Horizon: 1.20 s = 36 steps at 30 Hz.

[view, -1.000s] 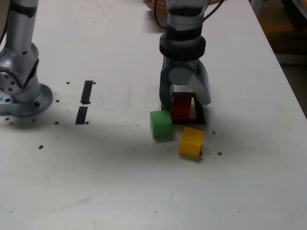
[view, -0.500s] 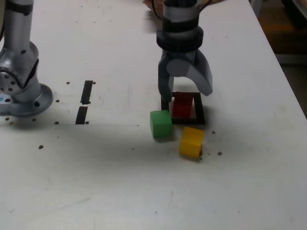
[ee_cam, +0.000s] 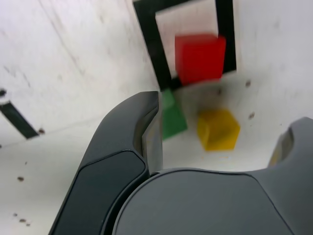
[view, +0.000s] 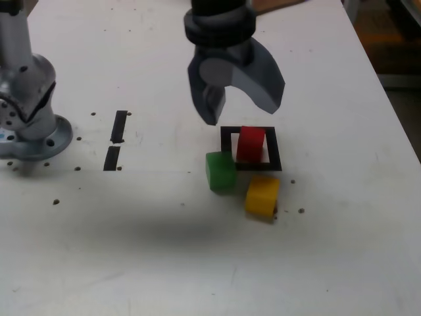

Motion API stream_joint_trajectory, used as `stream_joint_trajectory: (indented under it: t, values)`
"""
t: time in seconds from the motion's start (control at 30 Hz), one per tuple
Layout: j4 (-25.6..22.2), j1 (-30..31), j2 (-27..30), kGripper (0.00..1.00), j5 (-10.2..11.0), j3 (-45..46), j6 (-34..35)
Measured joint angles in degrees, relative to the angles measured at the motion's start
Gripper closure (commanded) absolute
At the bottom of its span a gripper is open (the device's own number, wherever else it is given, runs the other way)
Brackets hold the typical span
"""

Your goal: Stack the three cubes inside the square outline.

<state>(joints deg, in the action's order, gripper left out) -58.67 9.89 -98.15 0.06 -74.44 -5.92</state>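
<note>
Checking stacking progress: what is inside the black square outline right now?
Only the red cube stands inside the square outline; nothing sits on it. The floor beneath it is hidden.

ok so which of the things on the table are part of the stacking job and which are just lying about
Part of the job:
- red cube, inside the square outline
- green cube
- yellow cube
- end effector, open, holding nothing

Just lying about:
- two short black strips
- dark specks on the table
</note>
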Motion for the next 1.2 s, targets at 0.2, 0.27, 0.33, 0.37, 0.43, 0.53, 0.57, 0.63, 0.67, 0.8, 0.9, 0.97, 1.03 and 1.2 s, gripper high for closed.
stream_joint_trajectory:
  t: [0.2, 0.27, 0.33, 0.37, 0.43, 0.53, 0.57, 0.63, 0.67, 0.8, 0.9, 0.97, 1.03, 1.2]
  values:
    - [-1.0, 3.5, 1.7, 0.04, -1.9, 3.5, 3.5]
    - [-1.0, 4.0, 2.3, 0.04, -2.7, 5.0, 4.3]
    - [-1.0, 4.1, 2.8, 0.04, -3.4, 6.7, 5.2]
    - [-1.0, 4.2, 2.9, 0.04, -3.6, 7.4, 5.5]
    - [-0.9, 4.2, 3.0, 0.04, -4.0, 8.4, 5.8]
    - [-0.3, 4.2, 3.4, 0.04, -4.4, 8.8, 5.9]
    - [-0.1, 4.2, 3.4, 0.04, -4.4, 8.7, 5.9]
    - [0.5, 4.7, 3.4, 0.04, -4.4, 7.8, 5.6]
    - [0.7, 5.1, 3.3, 0.04, -4.4, 7.0, 5.4]
    - [0.9, 8.3, 1.6, 0.04, -3.8, 3.4, 4.2]
    - [0.9, 10.9, -0.9, 0.04, -3.5, 0.2, 2.8]
    - [0.9, 12.0, -2.8, 0.04, -3.5, -1.5, 2.0]
    - [0.9, 12.5, -4.1, 0.05, -3.6, -2.2, 1.7]
    - [1.0, 14.1, -8.5, 0.05, -4.0, -4.8, 1.2]
